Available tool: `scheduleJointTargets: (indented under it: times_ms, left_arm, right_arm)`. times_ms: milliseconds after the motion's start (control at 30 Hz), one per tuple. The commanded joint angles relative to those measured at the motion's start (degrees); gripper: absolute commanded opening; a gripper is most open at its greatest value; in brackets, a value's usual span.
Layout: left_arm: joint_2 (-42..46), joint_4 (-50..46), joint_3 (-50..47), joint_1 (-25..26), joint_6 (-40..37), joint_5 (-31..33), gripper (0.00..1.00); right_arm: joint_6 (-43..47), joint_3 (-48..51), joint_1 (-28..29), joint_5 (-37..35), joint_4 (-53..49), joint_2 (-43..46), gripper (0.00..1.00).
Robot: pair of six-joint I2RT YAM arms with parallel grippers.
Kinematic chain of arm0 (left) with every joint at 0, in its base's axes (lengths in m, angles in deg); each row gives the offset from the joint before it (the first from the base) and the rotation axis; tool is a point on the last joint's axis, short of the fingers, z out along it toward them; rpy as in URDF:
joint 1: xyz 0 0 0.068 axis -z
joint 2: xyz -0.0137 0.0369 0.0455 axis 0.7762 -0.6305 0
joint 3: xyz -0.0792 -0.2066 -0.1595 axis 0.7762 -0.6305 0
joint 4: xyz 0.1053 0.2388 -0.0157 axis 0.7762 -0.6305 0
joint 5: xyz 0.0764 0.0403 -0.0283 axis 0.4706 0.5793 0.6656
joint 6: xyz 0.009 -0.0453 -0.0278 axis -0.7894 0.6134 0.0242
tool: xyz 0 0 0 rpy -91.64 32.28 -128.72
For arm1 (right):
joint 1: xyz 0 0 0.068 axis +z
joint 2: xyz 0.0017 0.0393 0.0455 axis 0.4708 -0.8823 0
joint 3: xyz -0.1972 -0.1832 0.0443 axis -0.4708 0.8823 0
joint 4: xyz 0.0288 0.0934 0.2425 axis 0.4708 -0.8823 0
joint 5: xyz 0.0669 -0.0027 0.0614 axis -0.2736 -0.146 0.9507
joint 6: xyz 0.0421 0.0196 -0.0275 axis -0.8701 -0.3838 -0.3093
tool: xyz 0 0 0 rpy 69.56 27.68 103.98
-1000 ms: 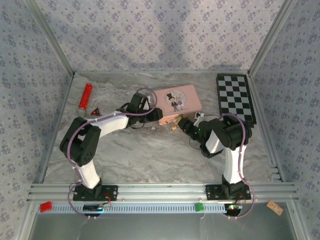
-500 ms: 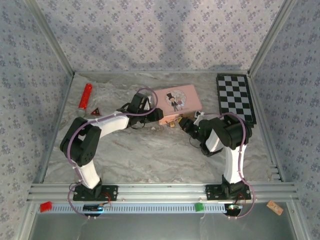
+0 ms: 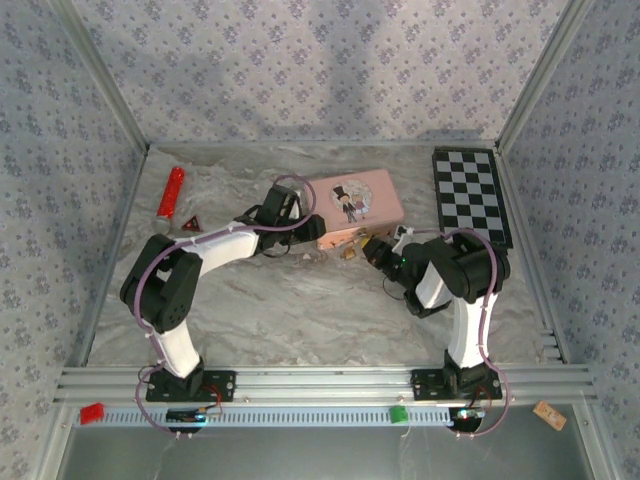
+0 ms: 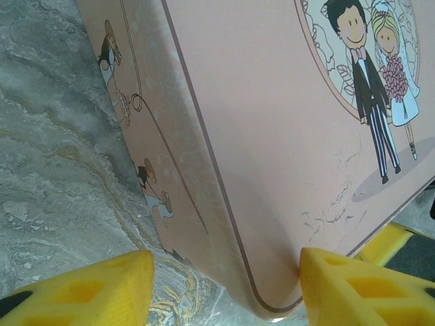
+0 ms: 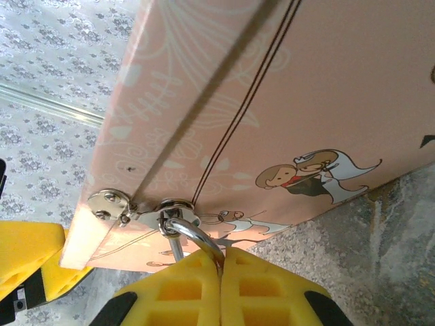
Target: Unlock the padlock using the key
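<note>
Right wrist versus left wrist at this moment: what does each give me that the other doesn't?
Right wrist: the padlock shackle hooked through the hasp ring on the side of the pink box, its lower end running between the shut fingertips of the right hand. Left wrist: the lid's cartoon couple, and a box corner between the open fingers of the left hand. Both: that box on the marbled table.

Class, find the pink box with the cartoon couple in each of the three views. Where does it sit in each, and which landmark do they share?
Top external: the pink box lies at centre, left of the checkerboard.
Left wrist: the box covers the upper right, one corner pointing down.
Right wrist: the box slants across the top, its metal hasp at lower left.
Shared landmark: the grey marbled table.
</note>
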Motion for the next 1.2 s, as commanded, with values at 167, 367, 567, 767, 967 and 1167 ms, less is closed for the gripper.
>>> scheduleJointTargets:
  times_ms: [167,367,567,767,967,1167]
  left_arm:
    - [-1.2,-2.1,1.3,0.3,0.4,2.0,0.58]
    - [-1.2,-2.1,1.2,0.3,0.2,1.9,0.58]
    - [-1.4,-1.9,1.2,0.3,0.2,1.9,0.58]
    - [-1.7,-1.8,1.3,0.3,0.2,1.8,0.58]
    - [-1.7,-1.8,1.3,0.3,0.4,1.9,0.58]
    - [-1.8,-1.9,1.5,0.3,0.4,1.9,0.58]
  right_arm:
    - [-1.8,0.4,-2.3,-1.4,-3.2,1.3,0.02]
    - [-1.5,1.1,-2.7,-2.4,-4.4,4.0,0.0]
    - [-1.4,2.5,-3.8,-3.4,-7.0,7.4,0.0]
    - [-1.0,3.5,-4.9,-4.0,-10.2,11.3,0.0]
    - [0.3,3.7,-5.1,-4.2,-15.9,15.7,0.0]
    - [2.5,4.2,-5.2,-5.4,-23.1,21.6,0.0]
